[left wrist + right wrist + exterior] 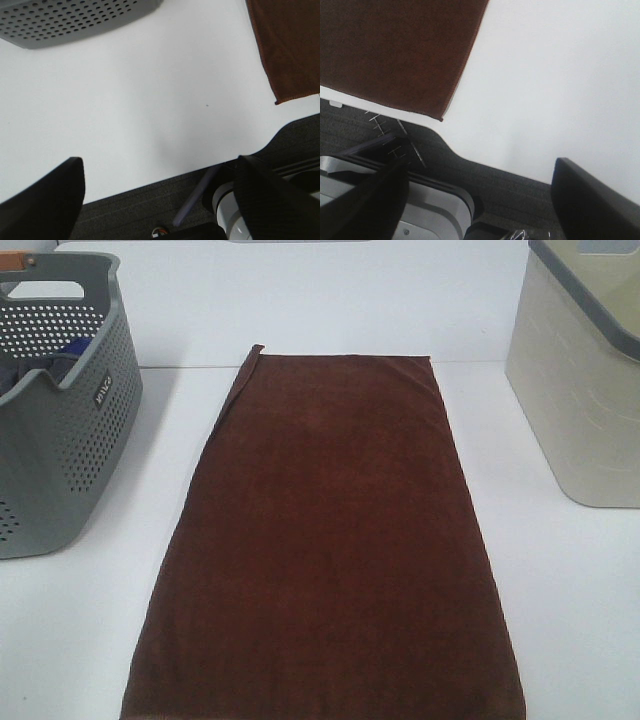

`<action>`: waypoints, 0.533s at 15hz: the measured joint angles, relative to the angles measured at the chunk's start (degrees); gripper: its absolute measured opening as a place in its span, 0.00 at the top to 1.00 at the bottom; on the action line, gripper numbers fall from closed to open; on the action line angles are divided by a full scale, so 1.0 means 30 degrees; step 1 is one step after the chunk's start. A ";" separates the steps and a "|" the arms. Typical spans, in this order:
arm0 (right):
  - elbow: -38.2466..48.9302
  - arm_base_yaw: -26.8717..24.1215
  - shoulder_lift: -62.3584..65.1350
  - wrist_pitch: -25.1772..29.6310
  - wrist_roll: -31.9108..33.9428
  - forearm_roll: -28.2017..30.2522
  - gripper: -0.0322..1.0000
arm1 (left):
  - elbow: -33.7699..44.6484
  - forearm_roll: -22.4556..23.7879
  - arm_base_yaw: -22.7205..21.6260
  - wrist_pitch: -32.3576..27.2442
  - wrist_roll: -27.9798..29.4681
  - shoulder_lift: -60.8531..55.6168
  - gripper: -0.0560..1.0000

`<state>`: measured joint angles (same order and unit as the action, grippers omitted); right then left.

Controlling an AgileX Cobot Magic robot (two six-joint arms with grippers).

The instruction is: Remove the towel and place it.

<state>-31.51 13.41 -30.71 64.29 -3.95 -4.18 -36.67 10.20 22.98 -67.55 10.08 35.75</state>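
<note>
You've got the towel point(325, 540) spread flat down the middle of the white table point(570, 600), long way running front to back, one far corner flipped up a bit. The grey perforated basket point(60, 440) with some blue cloth point(70, 348) inside sits off to the left, and a beige bin point(585, 390) to the right, both clear of the towel. Your left gripper point(160, 200) and right gripper point(480, 200) both hang over the table's near edge, jaws spread wide, holding nothing.
</note>
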 joint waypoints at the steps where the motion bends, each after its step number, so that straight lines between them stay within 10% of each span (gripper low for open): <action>1: 0.0477 0.0000 0.0840 -0.0306 -0.0153 0.0000 0.25 | 0.0477 -0.0038 0.0000 0.0344 -0.0401 -0.0592 0.21; 8: 0.0917 0.0000 0.7086 -0.1031 -0.0592 -0.0076 0.25 | 0.2674 -0.3992 0.0000 0.2464 -0.4889 -0.1451 0.21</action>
<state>-28.76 13.41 -9.45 61.19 -5.73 -4.41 -28.65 -1.78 22.98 -60.16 -4.58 31.40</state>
